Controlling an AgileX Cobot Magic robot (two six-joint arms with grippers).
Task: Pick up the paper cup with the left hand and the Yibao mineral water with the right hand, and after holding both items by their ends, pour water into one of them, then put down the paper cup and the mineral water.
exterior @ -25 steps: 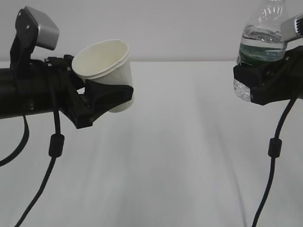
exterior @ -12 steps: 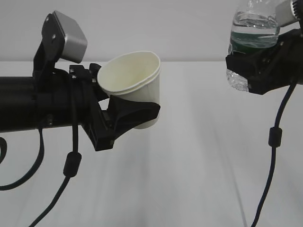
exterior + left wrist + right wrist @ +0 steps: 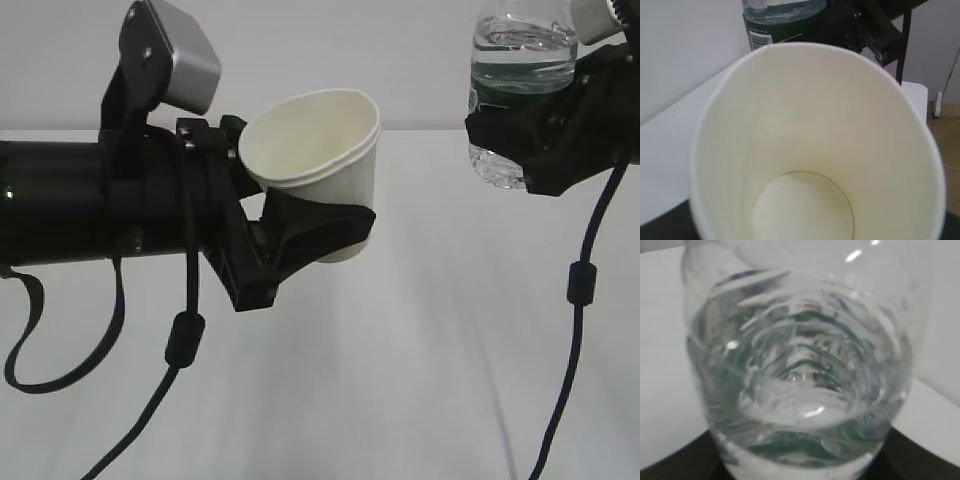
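Left gripper: the bulky black cylindrical left hand [image 3: 300, 235], with its light grey rounded box on top, is clamped around the lower body of the small white tapered paper cup [image 3: 322, 165]; over the last second it has carried the cup rightward and a little lower, toward the middle of the exterior view.
Cup: held above the pale surface [image 3: 400, 380], tipped with its mouth up and toward the camera; the left wrist view looks into its cream inside [image 3: 805, 165], which appears dry.
Gap: cup and bottle are now near each other but apart; a second ago they were well apart.
Right gripper: the slimmer black right hand [image 3: 540, 140] is closed on the lower part of the small clear plastic Yibao mineral water bottle [image 3: 520, 70] with its dark green label band; it has moved left and up.
Bottle: upright, the clear water [image 3: 800, 390] level inside.
Meaning: both items are lifted and converging, so pouring looks next; the bottle must tilt over the cup mouth.
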